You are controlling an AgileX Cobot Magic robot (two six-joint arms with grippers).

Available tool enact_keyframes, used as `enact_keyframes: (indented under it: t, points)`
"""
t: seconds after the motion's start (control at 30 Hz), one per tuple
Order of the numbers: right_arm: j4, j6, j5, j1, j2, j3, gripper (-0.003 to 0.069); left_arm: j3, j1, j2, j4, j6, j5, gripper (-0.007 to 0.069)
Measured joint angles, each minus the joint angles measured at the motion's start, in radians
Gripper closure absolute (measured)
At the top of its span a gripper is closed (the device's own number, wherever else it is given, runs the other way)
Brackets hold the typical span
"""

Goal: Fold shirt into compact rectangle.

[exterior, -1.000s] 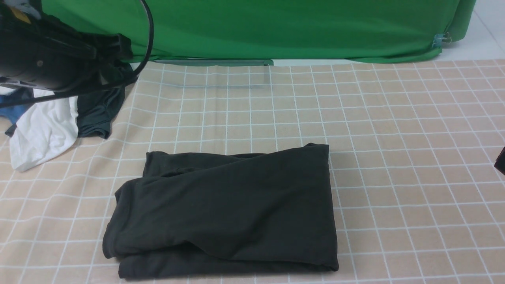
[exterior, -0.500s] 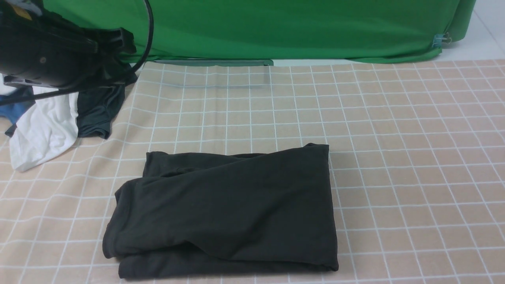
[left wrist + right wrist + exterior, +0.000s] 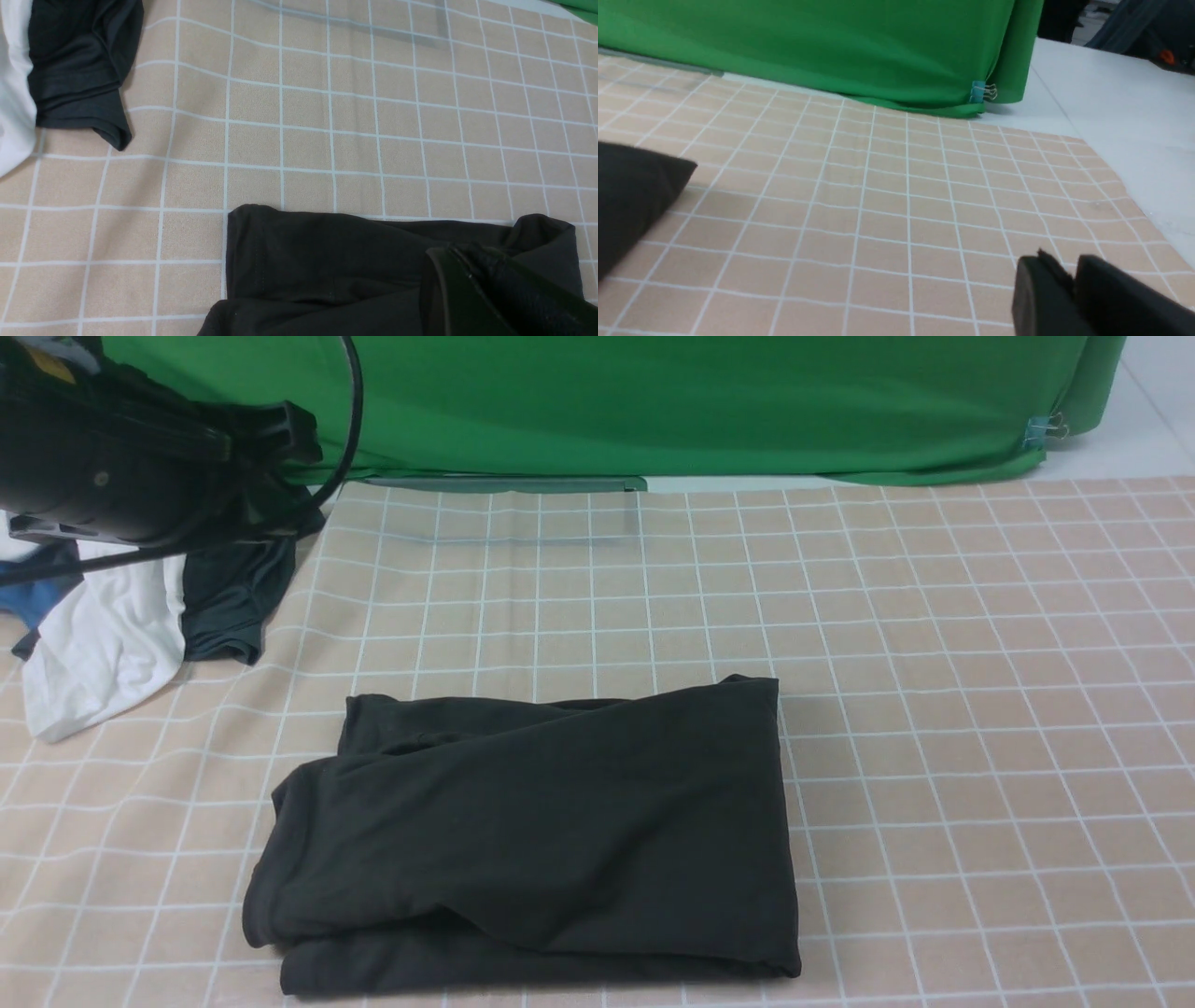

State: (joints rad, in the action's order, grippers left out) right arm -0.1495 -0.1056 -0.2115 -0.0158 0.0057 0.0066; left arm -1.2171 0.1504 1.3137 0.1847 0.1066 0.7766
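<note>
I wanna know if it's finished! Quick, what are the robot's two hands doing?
Left gripper: closed, holding nothing.
Right gripper: nearly closed, holding nothing.

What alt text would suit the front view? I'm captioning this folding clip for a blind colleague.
A black shirt lies folded into a rough rectangle on a beige checked tablecloth, with neither tool touching it. The left arm hangs over a small pile of white and dark clothes at the far left, and a green backdrop closes off the rear.
</note>
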Motion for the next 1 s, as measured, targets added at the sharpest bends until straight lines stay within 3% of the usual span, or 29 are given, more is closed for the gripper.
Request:
enact_keyframes:
  t: [0.4, 0.67, 1.0]
  points:
    - [0.070, 0.000, -0.019, -0.039, -0.006, 0.000, 0.0493, 0.000, 0.000, -0.097, 0.003, -0.032, 0.212, 0.0606]
    - [0.072, 0.000, -0.019, 0.043, -0.006, 0.000, 0.0476, 0.000, 0.000, -0.272, 0.003, -0.038, 0.285, 0.0606]
    - [0.072, 0.000, -0.019, 0.049, -0.006, 0.000, 0.0449, 0.004, 0.000, -0.416, 0.002, -0.066, 0.404, 0.0606]
